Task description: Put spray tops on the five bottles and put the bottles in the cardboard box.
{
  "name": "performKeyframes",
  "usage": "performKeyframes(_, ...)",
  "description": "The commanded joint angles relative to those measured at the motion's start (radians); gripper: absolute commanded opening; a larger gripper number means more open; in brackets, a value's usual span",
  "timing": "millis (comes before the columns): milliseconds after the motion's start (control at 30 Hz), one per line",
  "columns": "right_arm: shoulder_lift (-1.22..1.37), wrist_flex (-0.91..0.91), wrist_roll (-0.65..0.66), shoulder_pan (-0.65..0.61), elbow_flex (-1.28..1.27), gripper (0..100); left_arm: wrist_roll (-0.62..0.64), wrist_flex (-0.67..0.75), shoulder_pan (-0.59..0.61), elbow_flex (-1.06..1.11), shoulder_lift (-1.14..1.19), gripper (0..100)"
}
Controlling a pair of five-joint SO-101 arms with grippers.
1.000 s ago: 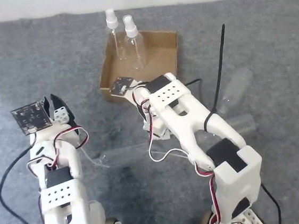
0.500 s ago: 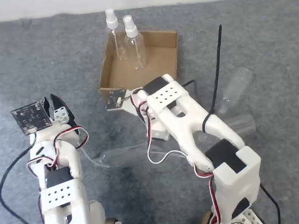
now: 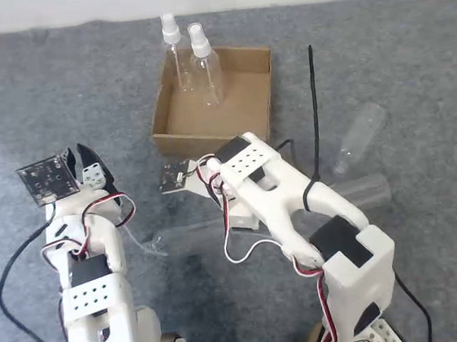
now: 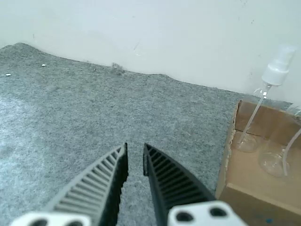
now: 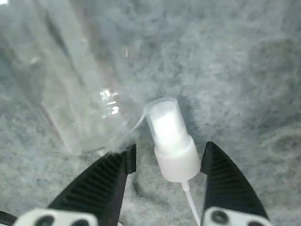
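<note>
Step in hand: collecting a spray top. The right gripper [image 5: 164,175], just before the brown cardboard box [image 3: 267,85], is spread astride a white plastic spray top [image 5: 170,141], which lies beside a clear plastic bottle [image 5: 80,89]. Next, in my judgement: close squarely on the cap. The left gripper [image 4: 135,162], left of the box, is barely parted and empty.

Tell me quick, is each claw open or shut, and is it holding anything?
Left claw: open just a crack, holding nothing.
Right claw: open around a spray top, not gripping it.
</note>
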State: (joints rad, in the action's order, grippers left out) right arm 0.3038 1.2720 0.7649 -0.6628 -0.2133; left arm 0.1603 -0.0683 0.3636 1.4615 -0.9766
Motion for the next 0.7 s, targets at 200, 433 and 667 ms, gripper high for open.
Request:
performKeyframes(200, -0.008, -0.091, 0.028, 0.028, -0.028, 2.8, 0.006, -0.002, 0.000, -0.005, -0.023, 5)
performKeyframes(433, -0.087, -0.084, 0.021, 0.036, -0.009, 0.7, 0.006, -0.002, -0.002, -0.005, -0.023, 5)
performKeyframes(667, -0.234, -0.087, -0.063, 0.038, -0.008, 0.7, 0.006, -0.002, 0.000, -0.005, -0.028, 5)
